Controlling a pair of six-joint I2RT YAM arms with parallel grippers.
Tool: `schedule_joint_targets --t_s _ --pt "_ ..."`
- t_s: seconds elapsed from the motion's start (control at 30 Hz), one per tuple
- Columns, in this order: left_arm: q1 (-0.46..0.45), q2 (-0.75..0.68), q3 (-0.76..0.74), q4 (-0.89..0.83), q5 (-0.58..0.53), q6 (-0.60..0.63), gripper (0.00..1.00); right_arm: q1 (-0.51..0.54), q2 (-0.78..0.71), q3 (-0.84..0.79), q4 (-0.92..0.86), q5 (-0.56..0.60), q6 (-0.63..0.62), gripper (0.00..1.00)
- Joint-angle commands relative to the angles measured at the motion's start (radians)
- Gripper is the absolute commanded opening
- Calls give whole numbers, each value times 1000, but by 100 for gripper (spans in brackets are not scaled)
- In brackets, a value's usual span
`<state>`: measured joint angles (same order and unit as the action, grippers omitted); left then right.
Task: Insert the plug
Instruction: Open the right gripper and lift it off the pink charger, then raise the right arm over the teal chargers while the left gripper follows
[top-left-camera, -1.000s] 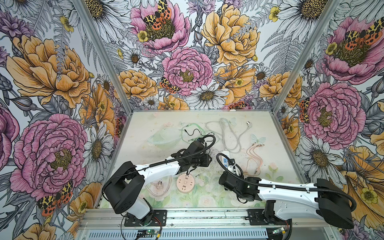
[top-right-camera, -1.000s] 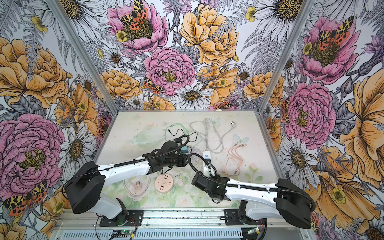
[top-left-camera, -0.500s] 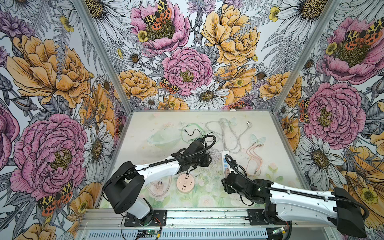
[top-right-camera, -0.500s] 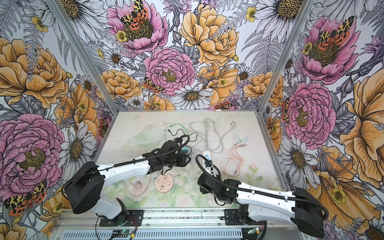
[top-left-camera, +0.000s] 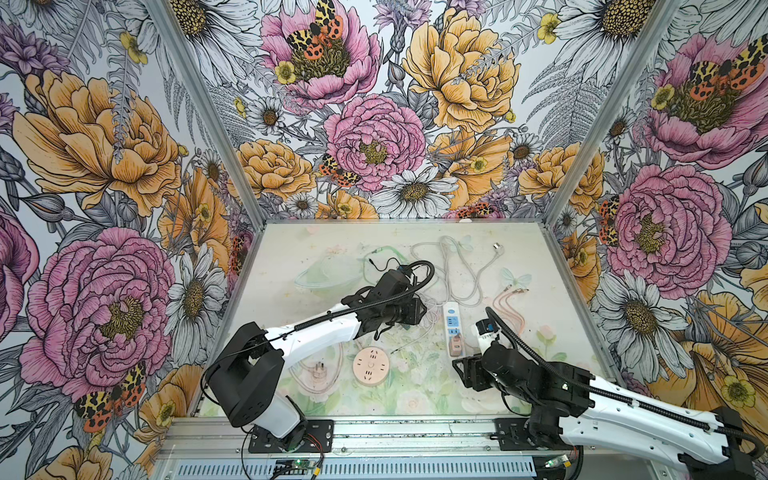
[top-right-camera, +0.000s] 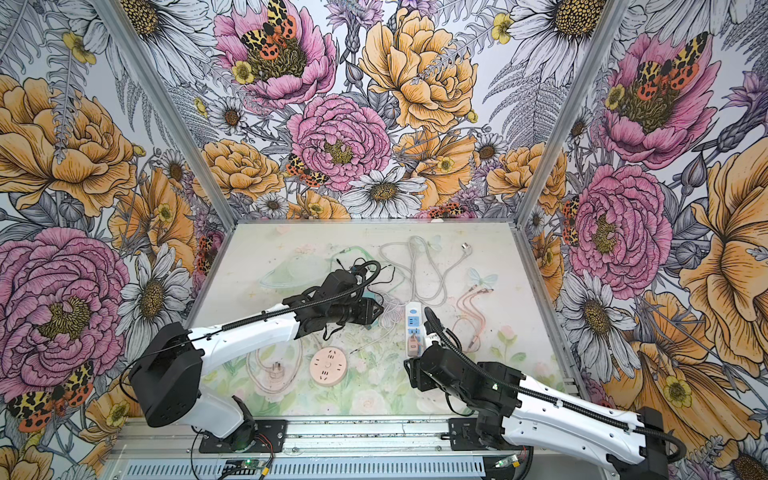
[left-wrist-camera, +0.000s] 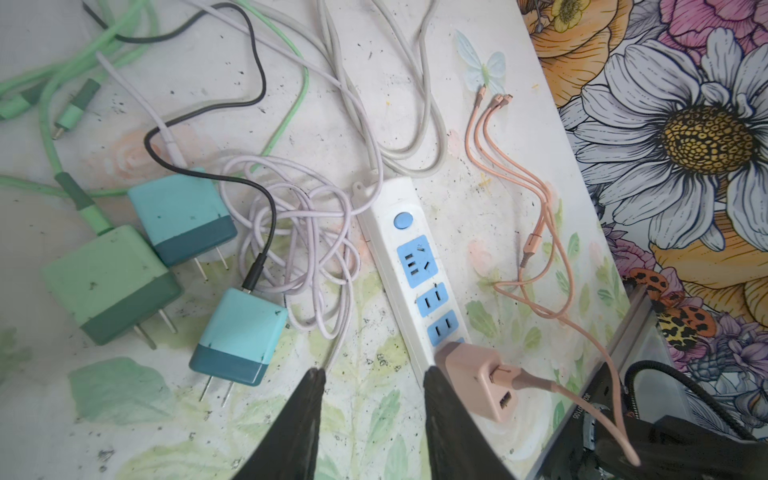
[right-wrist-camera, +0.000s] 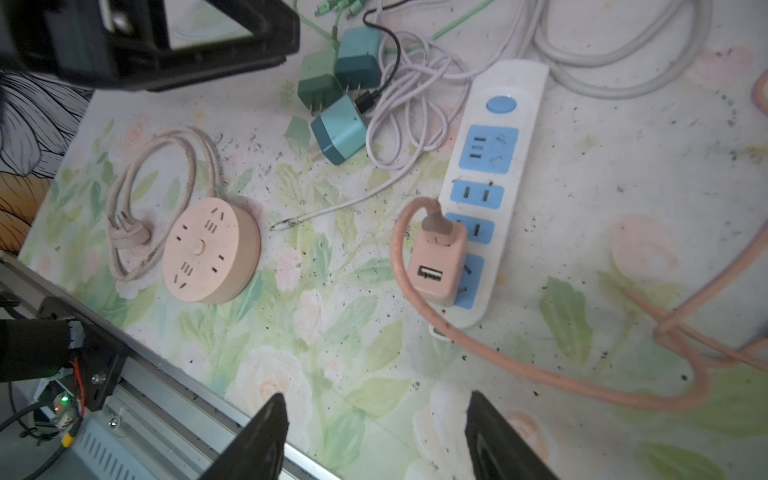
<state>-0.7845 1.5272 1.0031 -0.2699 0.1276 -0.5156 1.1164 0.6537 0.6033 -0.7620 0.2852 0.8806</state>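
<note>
On the white power strip (right-wrist-camera: 494, 166), in the last socket at the end opposite to its blue button (right-wrist-camera: 500, 104), the pink charger plug (right-wrist-camera: 436, 266) sits pushed in, and its pink cable (right-wrist-camera: 397, 257) loops away from the strip. Close to this same end, the right gripper (right-wrist-camera: 376, 397) hangs apart from the strip with jaws spread wide and nothing between them. Along the strip's long side, the left gripper (left-wrist-camera: 372, 374) has its jaws parted and empty; one finger (left-wrist-camera: 440, 407) appears just beside the plug. Beside the strip on that side lie a coiled lilac cable (left-wrist-camera: 303, 249), two teal chargers (left-wrist-camera: 239, 336) and a green charger (left-wrist-camera: 108, 282). Farther from the strip lies a round pink socket (right-wrist-camera: 208, 249).
</note>
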Motion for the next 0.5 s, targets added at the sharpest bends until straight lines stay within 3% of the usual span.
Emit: schedule_joint_targets --t_s 0.0,0.2,0.33,0.47 --pt "50 -29 45 -55 30 51 43 -34 -30 132 -31 88 -36 71" --pt "124 -60 96 -179 32 146 46 -202 113 377 -30 128 -188 78" --pt "175 -64 111 -223 60 186 49 -435 284 577 -23 -85 -279 80" --pt "229 -54 134 -235 78 199 50 -569 444 728 -18 -211 -377 80"
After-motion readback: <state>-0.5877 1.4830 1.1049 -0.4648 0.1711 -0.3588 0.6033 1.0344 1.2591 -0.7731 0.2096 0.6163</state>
